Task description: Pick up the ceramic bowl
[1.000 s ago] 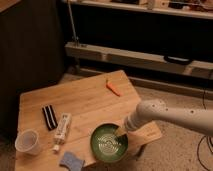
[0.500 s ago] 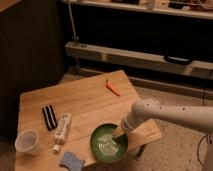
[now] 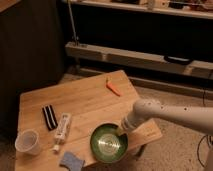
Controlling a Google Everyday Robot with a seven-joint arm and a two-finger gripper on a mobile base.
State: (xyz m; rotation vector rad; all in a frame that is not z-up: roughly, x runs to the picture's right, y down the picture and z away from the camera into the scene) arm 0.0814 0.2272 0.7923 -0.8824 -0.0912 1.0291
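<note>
We count, from the left, one translucent plastic cup (image 3: pixel 27 142), one round glossy green ceramic bowl (image 3: pixel 108 143) near the wooden table's (image 3: pixel 85 97) front edge, one white arm (image 3: pixel 172 115) slanting down from the right, gripper (image 3: pixel 121 130) at the bowl's right rim.

Dim, warm, soft; pincer (image 3: pixel 121 131) perhaps at bowl rim.

High oblique view over table (image 3: pixel 85 100), jaws (image 3: pixel 120 131) near.
</note>
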